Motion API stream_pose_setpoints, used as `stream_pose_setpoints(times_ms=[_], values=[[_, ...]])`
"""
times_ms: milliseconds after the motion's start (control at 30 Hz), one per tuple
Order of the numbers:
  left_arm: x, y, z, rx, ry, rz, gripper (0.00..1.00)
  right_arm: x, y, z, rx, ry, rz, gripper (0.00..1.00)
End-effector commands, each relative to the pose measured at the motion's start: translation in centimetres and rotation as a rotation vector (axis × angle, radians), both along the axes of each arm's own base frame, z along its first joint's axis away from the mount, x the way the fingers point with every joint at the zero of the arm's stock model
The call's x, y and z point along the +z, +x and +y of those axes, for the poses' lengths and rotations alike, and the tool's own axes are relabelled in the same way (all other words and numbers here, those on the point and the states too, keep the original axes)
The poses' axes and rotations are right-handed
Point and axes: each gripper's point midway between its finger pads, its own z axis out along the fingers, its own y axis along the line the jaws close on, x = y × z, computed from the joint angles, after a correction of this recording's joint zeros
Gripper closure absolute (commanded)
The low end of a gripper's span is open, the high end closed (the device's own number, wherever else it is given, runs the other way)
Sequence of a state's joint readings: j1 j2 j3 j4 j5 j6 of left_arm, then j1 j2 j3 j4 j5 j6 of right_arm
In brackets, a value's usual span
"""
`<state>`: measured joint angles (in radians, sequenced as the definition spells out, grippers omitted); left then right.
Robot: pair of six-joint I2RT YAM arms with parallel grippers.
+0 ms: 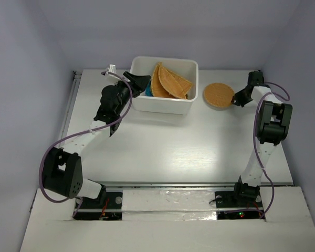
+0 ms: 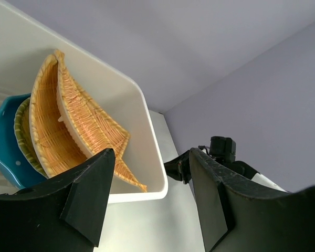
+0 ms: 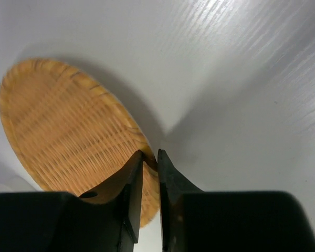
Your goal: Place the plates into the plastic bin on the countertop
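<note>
One round wicker plate [image 1: 218,95] lay flat on the desk [image 1: 163,147], just right of the bin [image 1: 163,106] and outside it, seemingly the only plate not yet stowed. It looked light and stiff, a shallow woven dish with a raised rim. The weave should give good grip, though a hold on one thin edge could let the dish tilt or swing, and a hard squeeze might crush the strands. The rim seemed the sensible place to take it, since the plate sat low on the desk with nothing else to catch. The right fingers [image 3: 136,178] were nearly pressed together at the plate's right edge, pinching that rim between them. Inside the bin, several wicker plates [image 2: 52,121] leaned on edge against one another, with a teal plate [image 2: 2,142] beside them at the left end. The left fingers [image 2: 92,194] hung spread and empty by the bin's left end, touching nothing that could be seen.
</note>
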<state>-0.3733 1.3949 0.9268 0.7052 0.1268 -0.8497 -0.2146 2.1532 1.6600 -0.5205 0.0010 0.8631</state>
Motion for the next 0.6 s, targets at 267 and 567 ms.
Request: stream_pose_setpoints(times_ms=[267,567], values=[[3.6,-1.9,1.2,0.031,0.001,-0.112,0.46,2.9,1.1,0.0,-0.001,-0.053,-0.146,1.0],[4.7,-4.7,1.9,0.01,-0.008,-0.15,0.46,12.2,-0.8,-0.1,0.054,-0.193,-0.429,1.0]])
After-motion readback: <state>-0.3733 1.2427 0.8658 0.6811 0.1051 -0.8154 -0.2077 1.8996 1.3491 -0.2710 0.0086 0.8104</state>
